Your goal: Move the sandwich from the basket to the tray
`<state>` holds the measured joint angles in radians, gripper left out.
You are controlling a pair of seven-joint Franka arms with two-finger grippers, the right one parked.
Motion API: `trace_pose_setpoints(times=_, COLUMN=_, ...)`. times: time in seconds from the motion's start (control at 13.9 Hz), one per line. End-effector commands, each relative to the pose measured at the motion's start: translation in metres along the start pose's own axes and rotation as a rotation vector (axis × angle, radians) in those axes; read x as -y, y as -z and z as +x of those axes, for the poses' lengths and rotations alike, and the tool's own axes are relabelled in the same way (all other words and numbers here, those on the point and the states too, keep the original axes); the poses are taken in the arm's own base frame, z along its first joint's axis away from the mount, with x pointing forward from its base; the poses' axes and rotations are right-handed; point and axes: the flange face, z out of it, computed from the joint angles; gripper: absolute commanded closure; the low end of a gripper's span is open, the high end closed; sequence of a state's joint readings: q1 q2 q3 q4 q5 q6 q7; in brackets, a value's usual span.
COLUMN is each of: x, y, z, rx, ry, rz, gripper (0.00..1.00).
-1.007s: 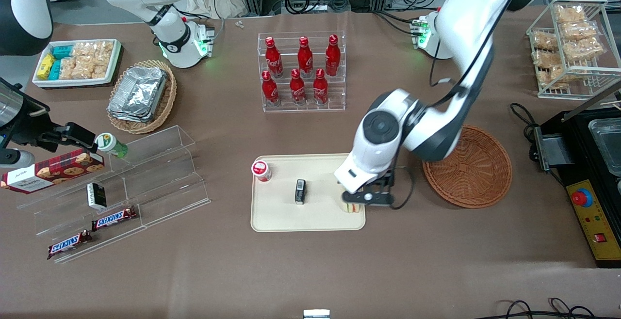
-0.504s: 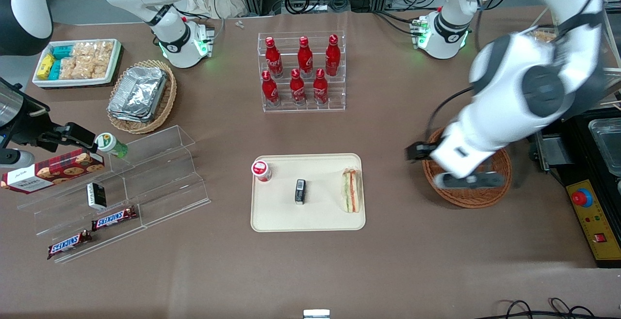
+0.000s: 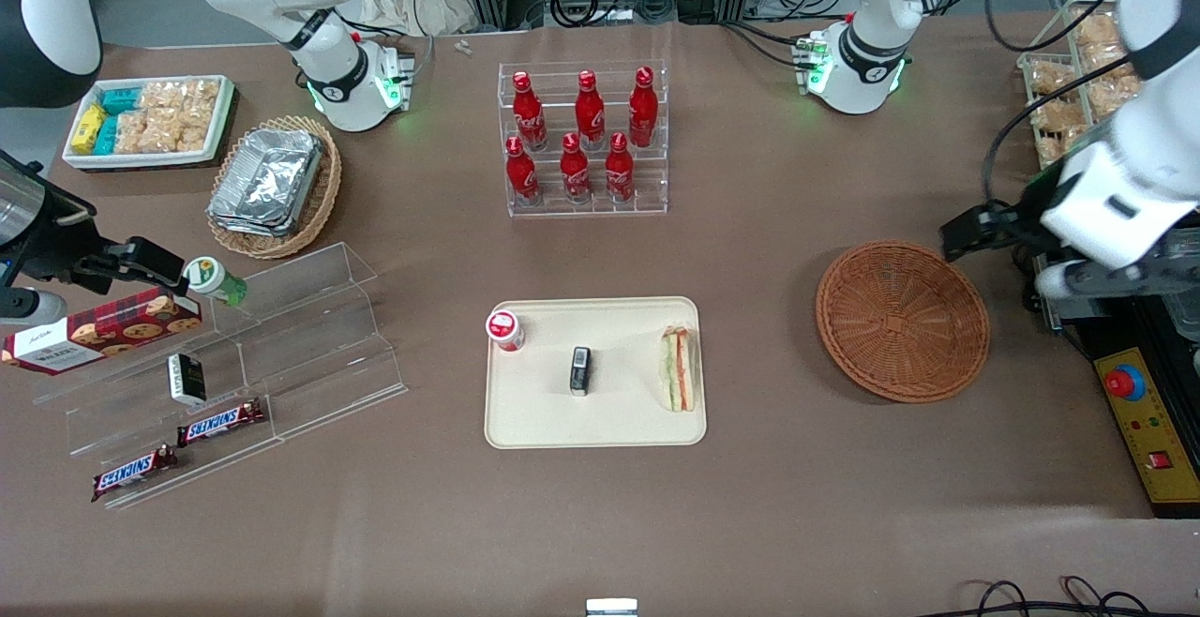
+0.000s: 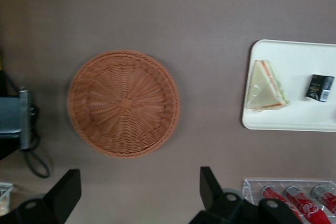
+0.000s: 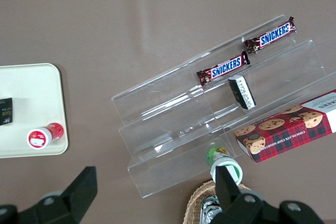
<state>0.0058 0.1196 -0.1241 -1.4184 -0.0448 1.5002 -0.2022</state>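
Sandwich (image 3: 678, 368) lies on the tray (image 3: 562, 425) — layered edge up, long axis toward the camera — pincer (image 4: 137, 192) wide, empty, above the table beside the basket (image 3: 902, 320).

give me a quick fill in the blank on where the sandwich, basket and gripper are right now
1. The sandwich lies on the ____.
2. The round wicker basket holds ____.
3. The gripper has its fingers ____ and grips nothing.
4. On the tray, the small black packet lies between the sandwich and the red-capped ____.

Missing words: tray; nothing; open; bottle
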Motion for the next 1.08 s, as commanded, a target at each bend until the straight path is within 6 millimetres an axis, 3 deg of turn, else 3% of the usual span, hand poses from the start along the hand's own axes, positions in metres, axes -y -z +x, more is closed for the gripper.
trace_pose_setpoints(times=0.0, x=0.038, y=0.014, z=-0.03, rx=0.002, ry=0.046, rz=0.002, gripper=0.0)
trace_pose_setpoints(times=0.14, x=0.052, y=0.02, z=-0.046, rx=-0.002, ry=-0.006, rz=0.001, gripper=0.0)
trace_pose_setpoints(times=0.22, x=0.049, y=0.018, z=-0.055, rx=-0.002, ry=-0.024, rz=0.001, gripper=0.0)
trace_pose_setpoints(times=0.36, x=0.048, y=0.011, z=-0.054, rx=-0.006, ry=-0.026, rz=0.002, gripper=0.0)
trace_pose_setpoints(times=0.72, x=0.015, y=-0.002, z=-0.049, rx=-0.004, ry=-0.097, rz=0.085, gripper=0.0)
trace_pose_setpoints(times=1.01, x=0.003, y=-0.005, z=-0.05, rx=0.002, ry=-0.115, rz=0.09, gripper=0.0)
